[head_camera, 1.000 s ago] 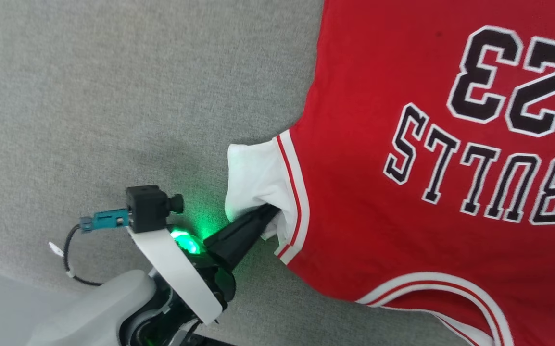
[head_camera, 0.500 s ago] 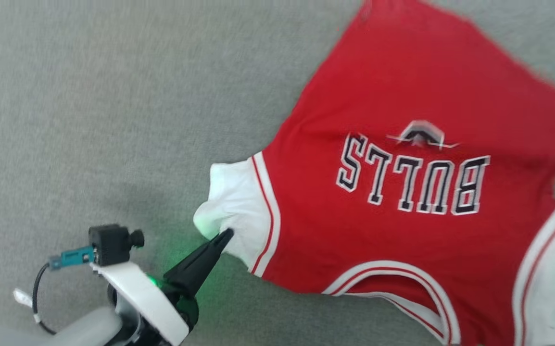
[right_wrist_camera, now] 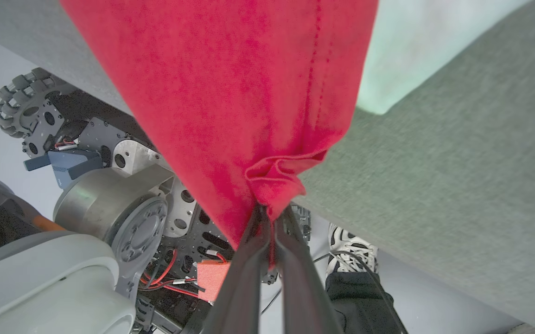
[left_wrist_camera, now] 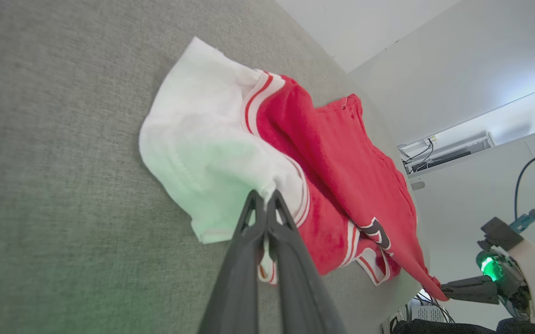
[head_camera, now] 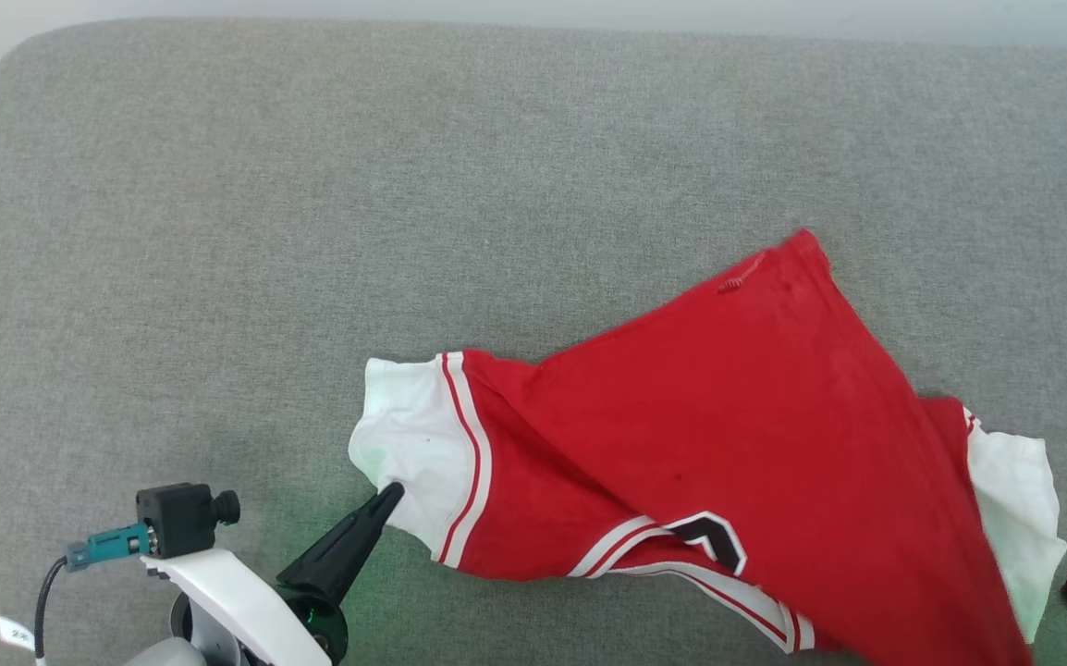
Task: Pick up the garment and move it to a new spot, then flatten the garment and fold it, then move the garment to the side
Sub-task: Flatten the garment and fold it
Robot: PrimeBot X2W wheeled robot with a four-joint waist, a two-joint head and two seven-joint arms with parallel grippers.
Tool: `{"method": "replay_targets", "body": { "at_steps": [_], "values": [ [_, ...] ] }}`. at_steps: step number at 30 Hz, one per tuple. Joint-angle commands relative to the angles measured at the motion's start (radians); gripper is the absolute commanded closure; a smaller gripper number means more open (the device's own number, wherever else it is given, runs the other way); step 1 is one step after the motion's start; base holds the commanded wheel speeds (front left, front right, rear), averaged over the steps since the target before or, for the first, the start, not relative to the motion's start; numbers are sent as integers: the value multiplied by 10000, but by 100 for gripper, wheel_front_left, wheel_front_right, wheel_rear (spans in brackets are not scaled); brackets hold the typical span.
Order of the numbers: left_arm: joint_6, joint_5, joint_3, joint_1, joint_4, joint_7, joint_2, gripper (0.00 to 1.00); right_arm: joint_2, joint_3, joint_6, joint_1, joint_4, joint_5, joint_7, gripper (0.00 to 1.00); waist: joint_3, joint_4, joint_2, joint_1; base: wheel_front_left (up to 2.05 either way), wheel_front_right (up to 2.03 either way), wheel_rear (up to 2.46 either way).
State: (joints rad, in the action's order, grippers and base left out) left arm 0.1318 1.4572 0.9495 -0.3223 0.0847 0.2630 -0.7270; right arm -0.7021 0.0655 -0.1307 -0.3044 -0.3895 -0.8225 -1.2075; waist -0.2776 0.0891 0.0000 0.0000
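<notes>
Left gripper: jaws pressed together, pinching the edge of the white sleeve, cloth puckered at the tips, a strip of trim hanging between the fingers. Right gripper: jaws also shut tight, on a bunched red corner of the garment, held just off the near edge of the counter (the robot's base shows beneath it). Moving outward, the garment lies on the near right part of the grey counter. The red body is thrown diagonally over itself, so only a scrap of black lettering peeks out by the collar trim. The other white sleeve sticks out at the right. We judge this to be the folding step, not yet done. To do it well we should hold the left pinch still, lay the red corner down over the body, and let go with the right gripper. The likely risk is that the thin sleeve pinch slips under tension, so we should move the corner evenly, without jerking.
</notes>
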Motion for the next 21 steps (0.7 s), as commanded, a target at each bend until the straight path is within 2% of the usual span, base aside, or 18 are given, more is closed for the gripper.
{"method": "replay_targets", "body": {
  "at_steps": [1,6,7,8,9,12,16,19,21],
  "values": [
    [-25,79,-104,135,17,19,22,100,272,-50,1,-307,-258,117,-129,100,20,-11,0,0,0,0,0],
    [-25,-10,-185,198,54,19,87,100,876,-191,1,-505,-635,523,56,100,-19,-37,0,0,0,0,0],
    [-25,-30,-188,181,46,19,91,100,946,-186,1,-383,-757,634,262,76,-37,-40,0,0,0,0,0],
    [-25,-42,-203,187,47,19,85,100,1023,-120,1,-257,-806,738,455,15,-58,-57,0,0,0,0,0],
    [-25,-53,-216,188,38,19,87,100,1028,-96,1,-249,-863,796,585,0,-82,-60,0,0,0,0,0],
    [-25,-89,-274,155,4,19,90,100,1031,168,1,-94,-1414,456,867,0,-196,-55,0,0,0,0,0],
    [-25,-188,-360,16,-55,19,157,100,703,1300,1,295,-2331,388,952,0,-383,6,0,0,0,0,0],
    [-25,-306,-361,-90,-121,19,232,100,502,2132,1,1073,-2711,306,1128,0,-550,124,0,0,0,0,0],
    [-25,-388,-342,-211,-151,19,296,100,316,2289,1,1836,-2665,313,1283,0,-701,213,0,0,0,0,0]
  ]
}}
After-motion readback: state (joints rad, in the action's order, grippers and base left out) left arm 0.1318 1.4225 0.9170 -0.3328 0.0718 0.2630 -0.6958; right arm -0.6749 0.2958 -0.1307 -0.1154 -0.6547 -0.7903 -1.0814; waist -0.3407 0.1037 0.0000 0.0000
